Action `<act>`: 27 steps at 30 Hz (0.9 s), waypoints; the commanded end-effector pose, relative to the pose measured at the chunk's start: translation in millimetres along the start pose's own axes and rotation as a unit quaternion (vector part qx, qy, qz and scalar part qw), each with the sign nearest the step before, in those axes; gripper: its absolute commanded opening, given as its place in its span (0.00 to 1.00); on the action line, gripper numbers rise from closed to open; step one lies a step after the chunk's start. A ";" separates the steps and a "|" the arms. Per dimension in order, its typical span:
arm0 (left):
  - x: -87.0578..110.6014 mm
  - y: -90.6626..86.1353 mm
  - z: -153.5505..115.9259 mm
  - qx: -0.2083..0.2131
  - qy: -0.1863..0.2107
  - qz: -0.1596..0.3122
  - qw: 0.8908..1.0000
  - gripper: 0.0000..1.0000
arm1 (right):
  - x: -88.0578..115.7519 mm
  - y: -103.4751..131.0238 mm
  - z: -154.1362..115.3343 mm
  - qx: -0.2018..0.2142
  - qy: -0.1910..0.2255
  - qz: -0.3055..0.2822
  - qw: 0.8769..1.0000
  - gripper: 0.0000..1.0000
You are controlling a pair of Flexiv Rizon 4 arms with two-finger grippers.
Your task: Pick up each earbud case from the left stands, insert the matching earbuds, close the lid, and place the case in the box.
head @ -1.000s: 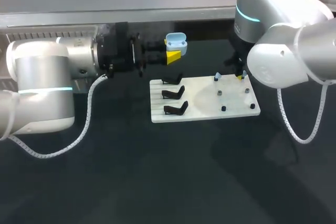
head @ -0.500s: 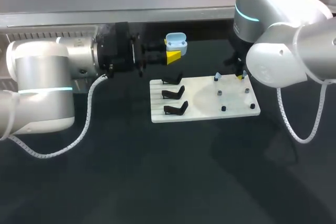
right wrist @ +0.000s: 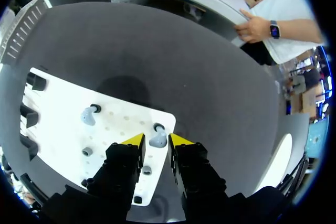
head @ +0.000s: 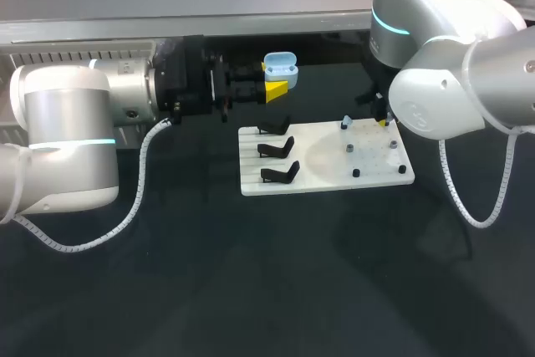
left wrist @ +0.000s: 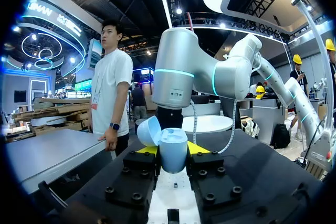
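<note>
Since one second ago, slight movement is being recorded for the right arm only: its bulk is sitting a little further toward the middle of the head view, while the right gripper (head: 384, 121) is being kept at the far right corner of the white board (head: 322, 156). No shift is being seen in the left arm or its load.

The left gripper (head: 278, 88) is being held above the table (head: 251, 290), just behind the board's far left corner. The light blue earbud case (head: 280, 64) is being clamped between its yellow tips from both sides. In the left wrist view the case (left wrist: 172, 150) is being held upright in the gripper (left wrist: 172, 153) with its lid swung open to one side.

Three black stands (head: 276, 150) are being seen in a column on the board's left half, none bearing a case. Small pegs (head: 350, 149) are being seen on the right half.

In the right wrist view the right gripper (right wrist: 156, 140) is being held low over the board's (right wrist: 58, 114) corner. Its fingers are being kept closed on a light blue earbud (right wrist: 158, 138) between the tips. A second light blue earbud (right wrist: 88, 116) is being seen further in on the board, well apart from the gripper.
</note>
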State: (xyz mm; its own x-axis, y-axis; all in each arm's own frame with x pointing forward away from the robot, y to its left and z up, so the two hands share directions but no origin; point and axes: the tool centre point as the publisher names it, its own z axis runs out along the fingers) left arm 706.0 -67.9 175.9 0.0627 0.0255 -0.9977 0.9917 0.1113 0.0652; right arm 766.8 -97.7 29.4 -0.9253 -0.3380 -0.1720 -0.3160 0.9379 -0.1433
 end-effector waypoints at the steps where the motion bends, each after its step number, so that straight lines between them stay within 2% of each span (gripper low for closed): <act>1: 0.5 -2.3 0.2 -0.005 -0.002 0.002 1.000 0.00 | -3.8 0.7 1.0 0.000 0.005 0.001 1.000 0.17; 5: 0.5 -2.3 0.2 -0.005 -0.002 0.002 1.000 0.00 | -3.7 0.4 1.4 0.001 0.005 0.003 1.000 0.00; 11: 0.5 -2.3 0.2 -0.005 -0.002 0.002 1.000 0.00 | 0.3 -1.1 -16.4 0.008 0.001 0.005 1.000 0.00; 17: 0.5 -2.3 0.2 -0.005 -0.002 0.002 1.000 0.00 | 7.7 2.2 -63.7 0.012 -0.002 0.004 1.000 0.00; 27: 0.5 -2.3 0.2 -0.005 -0.002 0.002 1.000 0.00 | 28.4 29.0 -150.0 0.006 -0.005 -0.006 1.000 0.00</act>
State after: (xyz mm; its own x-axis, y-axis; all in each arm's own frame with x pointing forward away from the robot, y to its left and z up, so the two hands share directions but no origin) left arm 706.0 -67.9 176.0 0.0627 0.0254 -0.9977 0.9917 0.1113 0.0651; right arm 724.4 -69.4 134.0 -0.9229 -0.3502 -0.1601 -0.3272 0.9324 -0.1533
